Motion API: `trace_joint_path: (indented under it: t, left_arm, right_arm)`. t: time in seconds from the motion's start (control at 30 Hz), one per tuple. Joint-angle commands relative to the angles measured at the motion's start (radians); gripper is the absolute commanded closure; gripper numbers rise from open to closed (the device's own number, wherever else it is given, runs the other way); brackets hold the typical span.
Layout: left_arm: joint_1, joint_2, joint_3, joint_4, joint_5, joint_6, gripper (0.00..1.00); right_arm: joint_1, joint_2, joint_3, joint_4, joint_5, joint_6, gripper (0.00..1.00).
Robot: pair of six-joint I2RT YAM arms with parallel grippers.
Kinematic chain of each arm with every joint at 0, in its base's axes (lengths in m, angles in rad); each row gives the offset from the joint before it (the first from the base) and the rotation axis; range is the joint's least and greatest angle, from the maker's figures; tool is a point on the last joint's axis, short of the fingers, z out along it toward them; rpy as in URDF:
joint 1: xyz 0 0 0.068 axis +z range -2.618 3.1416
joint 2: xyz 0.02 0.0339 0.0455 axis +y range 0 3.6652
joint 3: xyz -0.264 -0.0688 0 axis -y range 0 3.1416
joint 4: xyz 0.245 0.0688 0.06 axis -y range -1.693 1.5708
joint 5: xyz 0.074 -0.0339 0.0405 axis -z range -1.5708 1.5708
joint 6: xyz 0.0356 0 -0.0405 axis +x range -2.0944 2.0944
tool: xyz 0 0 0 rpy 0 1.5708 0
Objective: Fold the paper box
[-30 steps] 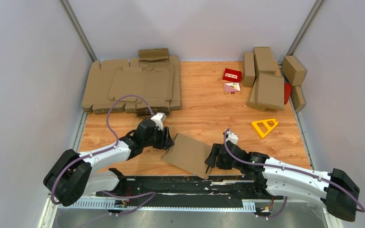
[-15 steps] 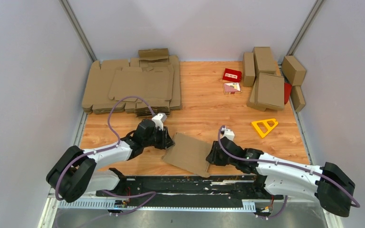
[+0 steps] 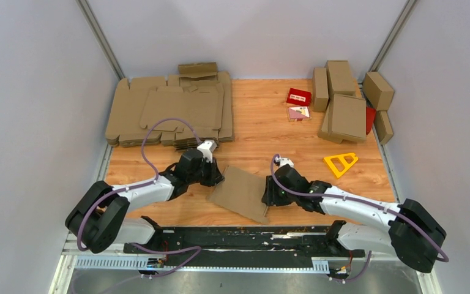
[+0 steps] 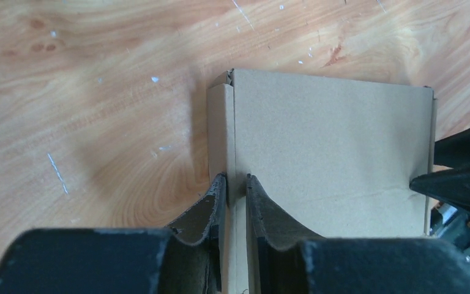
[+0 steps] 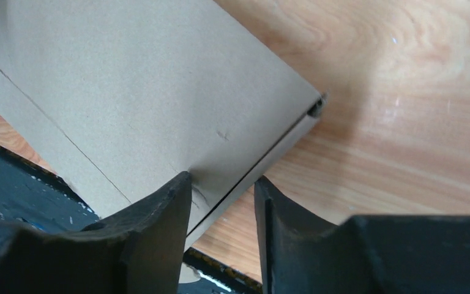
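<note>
Top external: paper box [image 3: 242,193], long axis slanting near-right; left fingers [image 4: 211,208] clamp one end; right fingers [image 5: 165,214]: hold unclear.

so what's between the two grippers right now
The paper box: the left gripper straddles its left wall and the right gripper its right edge, clearest in the top view.

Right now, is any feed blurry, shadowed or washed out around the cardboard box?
Top external: evenly lit and sharp, no glare on the paper box. Left wrist: box crisp, the left hand dark and soft-edged up close, a soft shadow on the table left of the box. Right wrist: right hand dark, a pale washed patch on the wood at the upper right.
</note>
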Motion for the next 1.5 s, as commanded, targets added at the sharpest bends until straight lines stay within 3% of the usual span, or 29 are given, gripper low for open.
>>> trace_joint_path:
  t: [0.0,0.1,0.33,0.5,0.63,0.77,0.87,0.93,1.1,1.2,1.37,1.47]
  left_arm:
    - [-0.034,0.052,0.073,-0.031,0.011,0.063,0.79]
    - [-0.034,0.091,0.107,-0.054,-0.014,0.1,0.8]
    - [-0.038,0.13,0.166,-0.087,-0.044,0.159,0.8]
    - [-0.04,0.128,0.184,-0.097,-0.05,0.181,0.8]
    - [-0.046,0.134,0.192,-0.084,-0.038,0.199,0.8]
    - [-0.046,0.153,0.209,-0.085,-0.03,0.201,0.8]
    - [-0.046,0.164,0.217,-0.087,-0.031,0.201,0.8]
    - [-0.046,0.169,0.221,-0.086,-0.034,0.2,0.8]
    - [-0.046,0.163,0.243,-0.094,-0.03,0.189,0.73]
    - [-0.046,0.134,0.277,-0.138,-0.051,0.187,0.63]
    - [-0.047,0.015,0.324,-0.26,-0.134,0.181,0.44]
    - [-0.046,-0.093,0.318,-0.321,-0.167,0.163,0.4]
  right_arm:
    - [-0.018,0.056,0.054,0.057,-0.11,-0.166,0.53]
    - [-0.051,0.051,0.072,0.003,-0.087,-0.23,0.45]
    - [-0.214,0.028,0.09,-0.034,-0.123,-0.337,0.05]
    - [-0.278,0.102,0.146,-0.017,-0.179,-0.412,0.01]
    - [-0.278,0.209,0.201,-0.017,-0.257,-0.492,0.05]
    - [-0.277,0.294,0.215,0.014,-0.345,-0.51,0.22]
    - [-0.277,0.301,0.198,0.029,-0.353,-0.503,0.4]
    - [-0.277,0.288,0.185,0.037,-0.346,-0.495,0.47]
    - [-0.277,0.287,0.168,0.041,-0.326,-0.491,0.51]
    - [-0.277,0.301,0.166,0.048,-0.325,-0.487,0.51]
    - [-0.276,0.308,0.16,0.062,-0.326,-0.484,0.51]
    - [-0.275,0.307,0.157,0.066,-0.325,-0.483,0.51]
